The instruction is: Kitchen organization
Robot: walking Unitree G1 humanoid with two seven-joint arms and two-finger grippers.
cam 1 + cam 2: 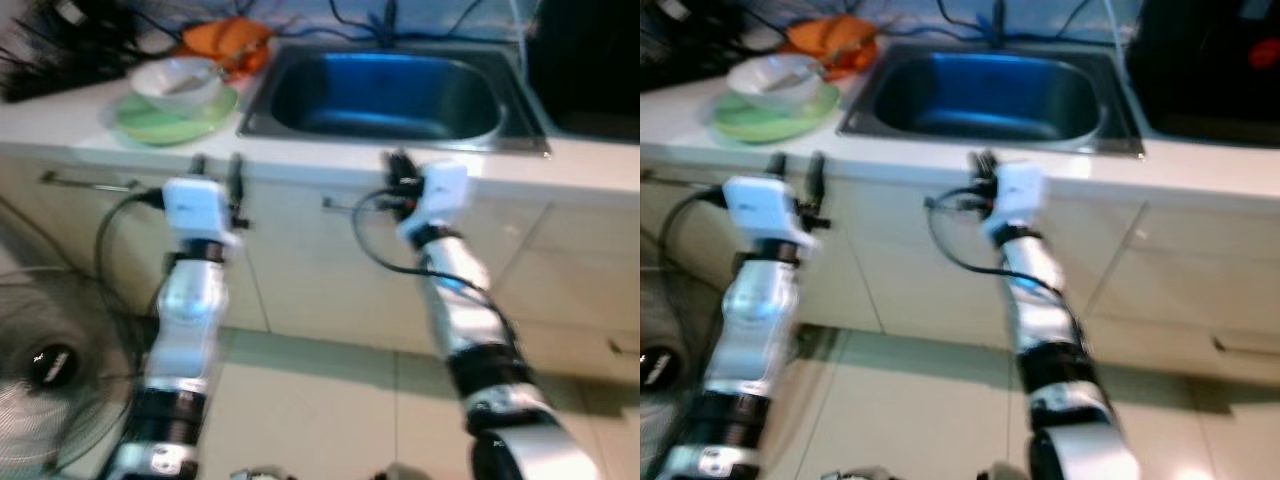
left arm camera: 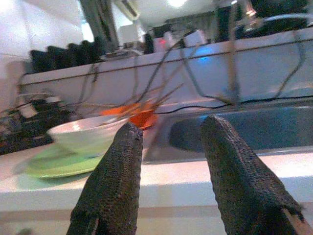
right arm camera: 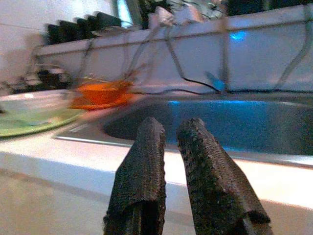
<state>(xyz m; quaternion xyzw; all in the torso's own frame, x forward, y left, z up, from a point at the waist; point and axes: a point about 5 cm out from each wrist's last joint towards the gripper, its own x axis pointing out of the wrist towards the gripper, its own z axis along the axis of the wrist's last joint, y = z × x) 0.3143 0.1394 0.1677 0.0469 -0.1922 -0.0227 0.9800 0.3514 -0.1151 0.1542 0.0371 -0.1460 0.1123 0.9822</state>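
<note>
A white desk (image 1: 90, 120) with a stainless steel sink (image 1: 385, 95) set into it is being faced from the head views, which are somewhat blurred. To the sink's left, a white bowl (image 1: 178, 80) is being carried on a green plate (image 1: 170, 122), and something thin, too blurred to be identified, is resting in the bowl. Just behind the bowl, an orange item (image 1: 228, 42) is lying beside the sink's rear corner, with dark cables (image 1: 400, 20) running along the wall behind.

Both arms are being held up in front of the cream cabinet doors (image 1: 300, 270) below the desk edge. The left end effector (image 1: 217, 170) is being held just above the level of the desk edge, in front of the plate, with its fingers (image 2: 115, 188) spread wide apart and nothing between them. The right end effector (image 1: 400, 170) is being held at the desk edge in front of the sink, its fingers (image 3: 142, 181) drawn narrow with only a slim gap, and nothing is being gripped.

A fan (image 1: 45, 365) is standing on the tiled floor (image 1: 320, 400) at the robot's left.
</note>
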